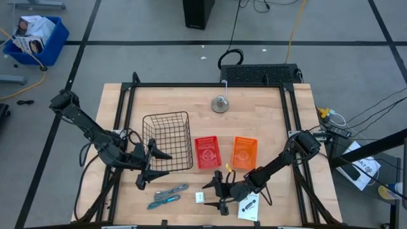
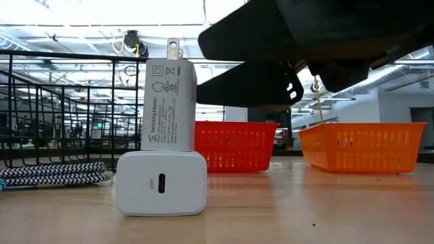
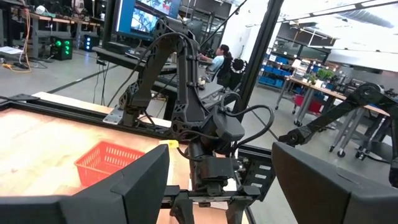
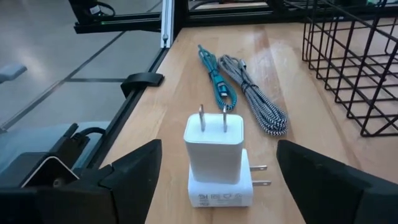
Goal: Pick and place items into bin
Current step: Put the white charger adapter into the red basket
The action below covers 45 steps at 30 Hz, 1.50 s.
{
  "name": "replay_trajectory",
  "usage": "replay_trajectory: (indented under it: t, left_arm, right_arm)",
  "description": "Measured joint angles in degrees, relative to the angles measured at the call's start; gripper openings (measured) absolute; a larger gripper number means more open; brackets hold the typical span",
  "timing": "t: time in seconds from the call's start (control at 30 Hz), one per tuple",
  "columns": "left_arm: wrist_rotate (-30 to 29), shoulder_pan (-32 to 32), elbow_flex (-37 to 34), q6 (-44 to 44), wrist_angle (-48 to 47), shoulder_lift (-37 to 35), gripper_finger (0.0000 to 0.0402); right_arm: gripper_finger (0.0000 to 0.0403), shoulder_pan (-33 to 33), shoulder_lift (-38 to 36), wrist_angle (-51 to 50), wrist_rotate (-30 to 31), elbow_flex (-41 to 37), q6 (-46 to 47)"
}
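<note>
While our right gripper (image 1: 222, 193) hangs low near the table's front edge with its fingers spread wide, two small white plastic plug-in chargers (image 4: 219, 160) sit just ahead of it, one stacked upright on the other, beside coiled teal and grey braided cables (image 4: 249, 93). We judge the chargers light, rigid and smooth, so the top one could topple; we would pinch across its flat sides. Our left gripper (image 1: 152, 165) waits by the black wire basket (image 1: 168, 142), fingers apart.
</note>
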Motion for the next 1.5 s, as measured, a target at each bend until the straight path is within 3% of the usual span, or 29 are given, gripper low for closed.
replay_trajectory:
  t: [0.37, 0.7, 1.27, 1.5]
  left_arm:
    - [0.0, 0.0, 0.0, -0.1, -0.4, 0.0, 0.0292]
    - [0.0, 0.0, 0.0, -0.2, -0.9, 0.0, 0.0292]
    - [0.0, 0.0, 0.0, -0.3, -1.2, 0.0, 0.0292]
    - [0.0, 0.0, 0.0, -0.3, -1.2, 0.0, 0.0292]
  right_arm:
    - [0.0314, 0.0, 0.2, 0.6, 0.0, 0.0, 0.3]
    - [0.0314, -0.7, 5.6, 3.6, -0.7, 3.1, 0.6]
    - [0.0307, -1.5, 5.8, 3.4, -0.2, 3.8, 2.5]
    - [0.0275, -1.5, 5.8, 2.6, -0.2, 3.8, 2.6]
